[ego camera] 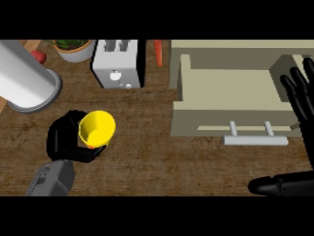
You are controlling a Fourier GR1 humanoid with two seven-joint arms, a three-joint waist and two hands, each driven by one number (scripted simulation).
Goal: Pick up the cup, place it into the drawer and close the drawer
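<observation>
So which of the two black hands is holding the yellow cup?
The robot's left black hand, curled round the yellow cup. The right black hand is open, by the beige drawer.

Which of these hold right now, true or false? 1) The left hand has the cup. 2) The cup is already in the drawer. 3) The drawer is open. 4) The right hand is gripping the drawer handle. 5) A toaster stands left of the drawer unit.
1) True: the left hand has its fingers curled round the yellow cup.
2) False: the cup is over the counter, left of the drawer.
3) True: the drawer is pulled out and its inside shows.
4) False: the right hand is open, fingers up, apart from the drawer handle.
5) True: the toaster is left of it.
</observation>
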